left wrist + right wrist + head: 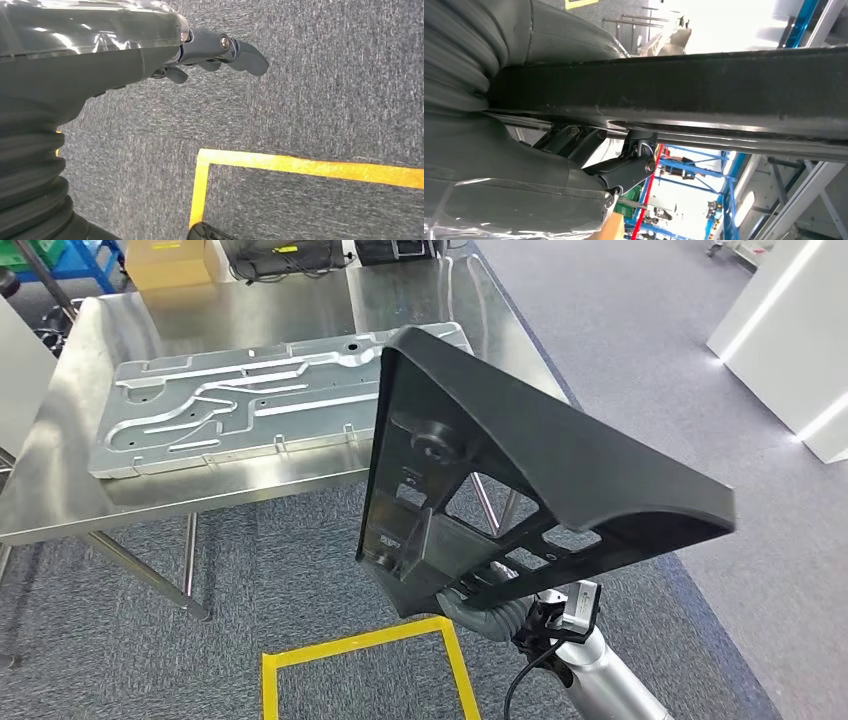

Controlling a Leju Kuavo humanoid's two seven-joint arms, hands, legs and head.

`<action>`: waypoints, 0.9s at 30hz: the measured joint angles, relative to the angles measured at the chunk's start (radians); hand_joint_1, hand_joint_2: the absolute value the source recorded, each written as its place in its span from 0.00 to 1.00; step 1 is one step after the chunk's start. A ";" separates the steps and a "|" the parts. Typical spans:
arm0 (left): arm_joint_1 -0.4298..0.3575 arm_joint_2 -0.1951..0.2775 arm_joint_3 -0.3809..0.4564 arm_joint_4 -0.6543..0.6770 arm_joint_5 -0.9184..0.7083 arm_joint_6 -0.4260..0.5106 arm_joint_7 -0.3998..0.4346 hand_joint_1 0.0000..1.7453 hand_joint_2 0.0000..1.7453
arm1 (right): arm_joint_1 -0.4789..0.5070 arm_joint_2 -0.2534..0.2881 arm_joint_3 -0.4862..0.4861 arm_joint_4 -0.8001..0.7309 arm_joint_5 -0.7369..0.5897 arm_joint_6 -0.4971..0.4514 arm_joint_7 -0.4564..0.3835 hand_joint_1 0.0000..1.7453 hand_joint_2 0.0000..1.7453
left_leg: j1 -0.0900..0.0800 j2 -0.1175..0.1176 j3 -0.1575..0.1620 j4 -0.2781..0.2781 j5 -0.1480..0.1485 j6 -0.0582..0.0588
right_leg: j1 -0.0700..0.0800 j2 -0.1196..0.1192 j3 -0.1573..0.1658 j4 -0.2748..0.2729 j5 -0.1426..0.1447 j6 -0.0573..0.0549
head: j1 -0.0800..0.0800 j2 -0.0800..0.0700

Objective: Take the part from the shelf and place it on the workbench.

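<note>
Right at the near edge, at about five o'clock in your head view, the silver right arm (620, 680) rises from below, and the right hand (480, 605) is clamped on the lower edge of the black part (520, 470). In the right wrist view you can see the dark fingers (624, 167) pressed against the part's long black edge (724, 85), so the grip is firm. The part is a large triangular black plastic panel with cut-outs; it hangs in the air, tilted, its wide end toward three o'clock and its narrow top toward twelve.

Your left hand (210, 55) hangs over the grey carpet (325, 75), its fingers loosely curled and apart, holding nothing. A square of yellow floor tape (365, 650) lies on the carpet at six o'clock, just below the part.

Further out, from nine to twelve o'clock, stands the steel worktop (60, 490). A stamped metal plate (230, 410) lies flat on it. The black part overlaps the plate's right end in your view but sits above and in front of it, not on the worktop. Beyond the worktop, at eleven o'clock, there is a cardboard box (165, 262).
</note>
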 joint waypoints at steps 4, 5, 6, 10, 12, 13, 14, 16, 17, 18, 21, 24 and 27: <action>-0.003 0.000 0.000 0.000 0.000 -0.003 -0.003 0.00 1.00 | 0.001 0.000 -0.004 0.000 0.004 -0.002 0.003 1.00 1.00 | 0.004 -0.024 0.020 0.005 -0.027 -0.026 | -0.007 0.029 0.082 -0.212 0.103 -0.003 | 0.000 0.000; -0.004 0.000 0.000 0.000 0.000 -0.004 -0.004 0.00 1.00 | 0.002 -0.001 -0.005 0.000 0.005 -0.003 0.003 1.00 1.00 | 0.004 -0.028 0.020 0.004 -0.030 -0.032 | -0.004 0.032 0.085 -0.217 0.093 -0.012 | 0.000 0.000; -0.003 0.000 0.000 0.000 0.000 -0.005 -0.005 0.00 1.00 | 0.003 -0.001 -0.005 0.000 0.005 -0.003 0.003 1.00 1.00 | 0.005 -0.031 0.020 0.001 -0.032 -0.039 | -0.003 0.031 0.087 -0.222 0.089 -0.022 | 0.000 0.000; -0.004 0.001 0.000 0.000 0.000 -0.009 -0.005 0.00 1.00 | 0.007 -0.001 -0.006 -0.007 0.004 -0.001 -0.005 1.00 1.00 | 0.007 0.001 -0.012 0.085 -0.076 -0.052 | -0.002 0.019 0.112 -0.231 0.073 -0.053 | 0.000 0.000; -0.006 0.000 -0.001 0.000 0.000 -0.009 -0.004 0.00 1.00 | 0.010 -0.001 -0.006 -0.008 0.003 0.003 -0.009 1.00 1.00 | 0.005 0.012 -0.095 0.223 -0.117 -0.050 | 0.005 0.014 0.123 -0.232 0.062 -0.063 | 0.000 0.000; -0.006 0.000 -0.001 0.000 0.000 -0.009 -0.003 0.00 1.00 | 0.012 -0.001 -0.006 -0.007 0.004 0.004 -0.010 1.00 1.00 | 0.005 0.013 -0.131 0.273 -0.121 -0.048 | 0.009 0.012 0.129 -0.231 0.057 -0.065 | 0.000 0.000; -0.004 0.000 -0.001 0.000 0.000 -0.008 -0.002 0.00 1.00 | 0.014 -0.001 -0.006 -0.006 0.004 0.007 -0.011 1.00 1.00 | 0.004 0.013 -0.152 0.287 -0.104 -0.045 | 0.013 0.012 0.136 -0.231 0.051 -0.066 | 0.000 0.000; -0.003 0.000 0.000 0.000 0.000 -0.007 -0.002 0.00 1.00 | 0.014 -0.001 -0.006 -0.004 0.003 0.011 -0.014 1.00 1.00 | -0.001 0.014 -0.137 0.203 -0.020 -0.031 | 0.019 0.011 0.155 -0.231 0.037 -0.067 | 0.000 0.000; -0.003 0.001 0.000 0.000 0.000 -0.006 -0.003 0.00 1.00 | 0.013 -0.001 -0.006 -0.004 0.002 0.014 -0.016 1.00 1.00 | -0.005 0.016 -0.117 0.143 0.017 -0.023 | 0.021 0.010 0.164 -0.231 0.030 -0.066 | 0.000 0.000; -0.004 0.002 0.000 0.000 0.000 -0.006 -0.005 0.00 1.00 | 0.012 -0.001 -0.006 -0.003 0.001 0.016 -0.019 1.00 1.00 | -0.009 0.017 -0.096 0.089 0.041 -0.016 | 0.024 0.010 0.169 -0.230 0.024 -0.063 | 0.000 0.000; -0.005 0.004 0.000 0.000 0.000 -0.006 -0.009 0.00 1.00 | 0.012 -0.001 -0.007 -0.001 0.000 0.017 -0.024 1.00 1.00 | -0.016 0.019 -0.073 0.033 0.036 -0.009 | 0.025 0.010 0.168 -0.231 0.016 -0.050 | 0.000 0.000; -0.004 0.004 0.000 0.000 0.000 -0.006 -0.011 0.00 1.00 | 0.013 -0.001 -0.011 -0.002 0.001 0.011 -0.025 1.00 1.00 | -0.008 0.019 -0.055 0.013 0.032 0.002 | 0.024 0.006 0.159 -0.200 -0.006 -0.032 | 0.000 0.000; -0.005 0.004 0.000 0.000 0.000 -0.008 -0.015 0.00 1.00 | 0.020 -0.001 -0.015 0.000 0.010 -0.006 -0.025 1.00 1.00 | -0.006 0.020 -0.037 0.007 0.021 0.012 | 0.017 0.003 0.057 -0.022 -0.072 -0.018 | 0.000 0.000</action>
